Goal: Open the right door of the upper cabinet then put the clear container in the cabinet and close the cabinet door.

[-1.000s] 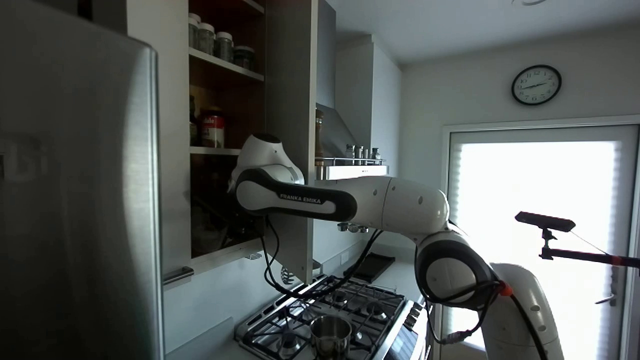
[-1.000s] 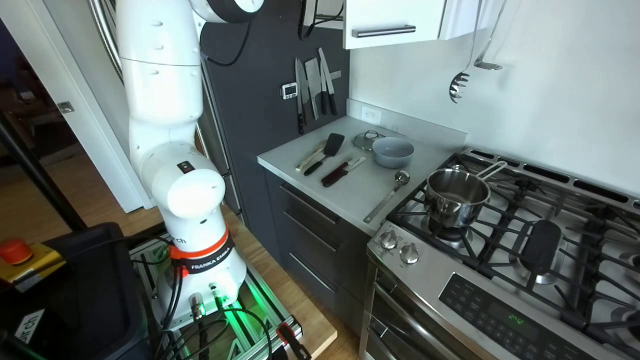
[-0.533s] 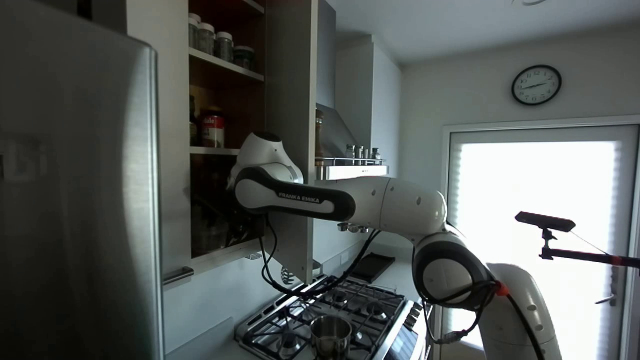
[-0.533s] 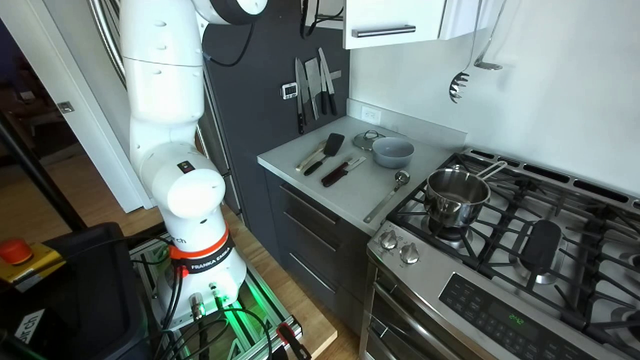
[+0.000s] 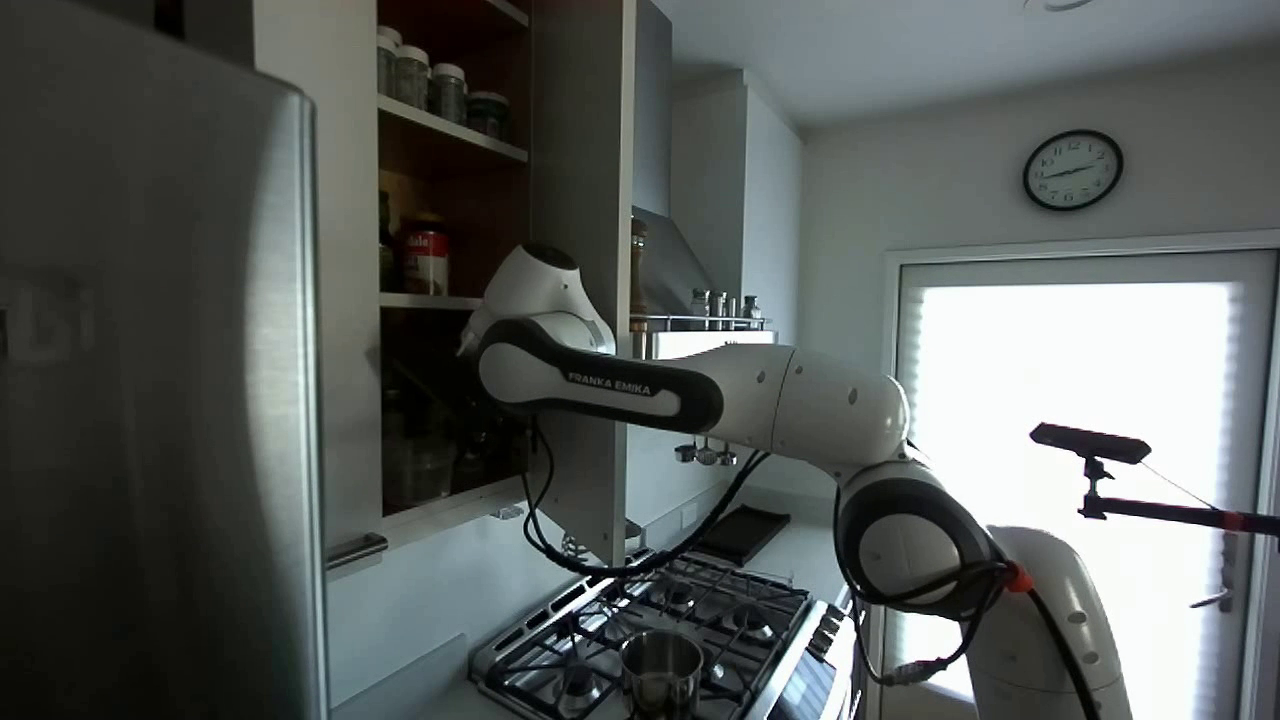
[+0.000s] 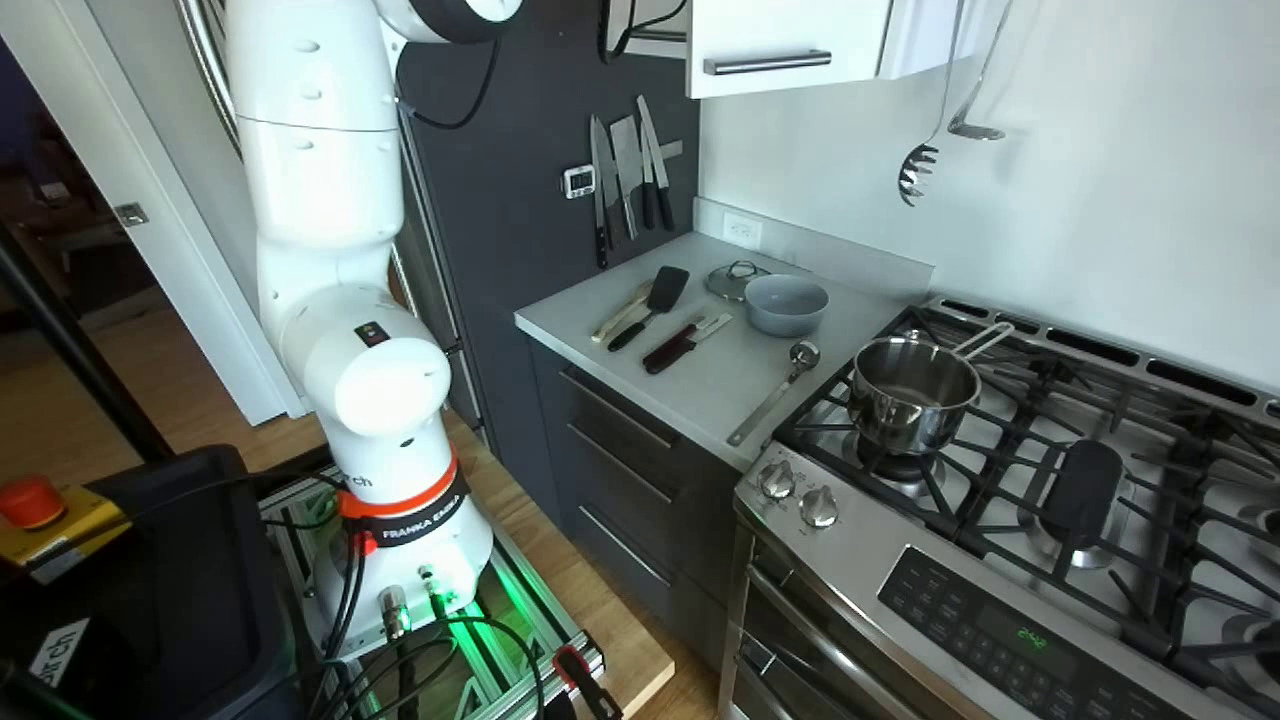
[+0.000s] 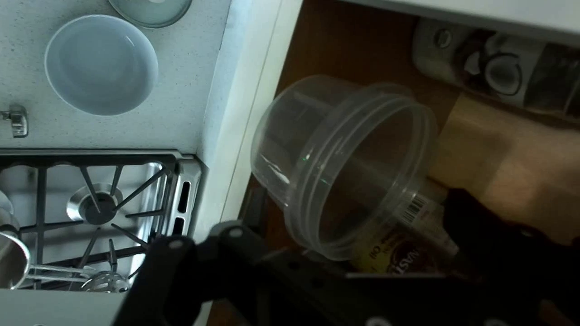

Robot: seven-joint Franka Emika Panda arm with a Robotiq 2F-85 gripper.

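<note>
End effector (image 7: 351,213) gapes near the clear container (image 7: 326,154) inside the upper cabinet (image 5: 430,301).

The counter (image 6: 700,397) carries a bowl (image 6: 787,305), with a lid (image 6: 729,285) just beside it. Near the bowl lie a ladle (image 6: 775,393) and two dark-handled utensils (image 6: 667,353); farther from it, a spatula (image 6: 667,289), then a pale utensil (image 6: 621,312). Also near the bowl, the stove (image 6: 850,545) bears a pot (image 6: 912,400). Higher than the bowl, the bottom shelf (image 5: 450,510) of the cabinet (image 5: 490,205) carries the container (image 7: 324,151) and bottles (image 7: 398,253); higher shelves (image 5: 455,131) carry jars (image 5: 412,78).

Upper cabinet (image 5: 495,215) cropped, label (image 7: 405,260) partly hidden
</note>
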